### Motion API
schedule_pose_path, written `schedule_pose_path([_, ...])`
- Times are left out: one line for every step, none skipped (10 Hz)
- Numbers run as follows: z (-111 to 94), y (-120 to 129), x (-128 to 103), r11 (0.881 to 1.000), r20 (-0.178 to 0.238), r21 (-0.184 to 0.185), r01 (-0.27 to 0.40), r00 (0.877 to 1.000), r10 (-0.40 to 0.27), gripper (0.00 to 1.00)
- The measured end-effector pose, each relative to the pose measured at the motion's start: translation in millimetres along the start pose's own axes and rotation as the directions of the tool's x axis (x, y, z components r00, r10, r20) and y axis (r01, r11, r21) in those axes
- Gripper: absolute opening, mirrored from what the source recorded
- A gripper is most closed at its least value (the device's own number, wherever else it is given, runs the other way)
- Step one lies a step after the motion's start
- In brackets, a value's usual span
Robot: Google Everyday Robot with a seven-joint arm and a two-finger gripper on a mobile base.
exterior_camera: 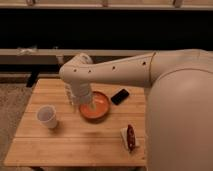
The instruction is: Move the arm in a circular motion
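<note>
The cream-beige arm [125, 72] reaches from the right side across the wooden table [70, 137], bends at a rounded elbow [75, 75] and turns down. Its narrow gripper [91, 106] hangs over the left part of an orange bowl [100, 107], well above it. The bulky arm segment at the right hides the table's right end.
A white paper cup [47, 117] stands at the table's left. A black phone [120, 96] lies behind the bowl to the right. A snack packet [130, 137] lies near the front right. A dark bench or shelf [40, 55] runs behind the table.
</note>
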Motion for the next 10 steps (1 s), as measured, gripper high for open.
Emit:
schedule_pose_path([-1, -5, 0, 1.0, -0.007, 0.011, -0.025, 1.0, 0.025, 0.65])
schedule_pose_path([-2, -16, -1, 0.998, -0.01, 0.023, -0.059, 0.998, 0.059, 0.65])
schedule_pose_path([-4, -32, 0, 0.995, -0.011, 0.034, -0.096, 0.995, 0.096, 0.65])
schedule_pose_path([-7, -58, 1, 0.988, -0.009, 0.045, -0.146, 0.989, 0.146, 0.65])
schedule_pose_path([-9, -88, 1, 0.979, -0.006, 0.054, -0.197, 0.98, 0.198, 0.65])
schedule_pose_path([-11, -113, -2, 0.972, -0.002, 0.059, -0.226, 0.974, 0.227, 0.65])
schedule_pose_path([-14, -148, -13, 0.962, 0.007, 0.063, -0.264, 0.965, 0.264, 0.65])
schedule_pose_path([-16, -170, -27, 0.957, 0.017, 0.058, -0.284, 0.959, 0.283, 0.65])
schedule_pose_path([-17, -184, -39, 0.954, 0.022, 0.054, -0.295, 0.955, 0.295, 0.65])
schedule_pose_path([-20, -204, -62, 0.95, 0.031, 0.048, -0.308, 0.951, 0.307, 0.65])
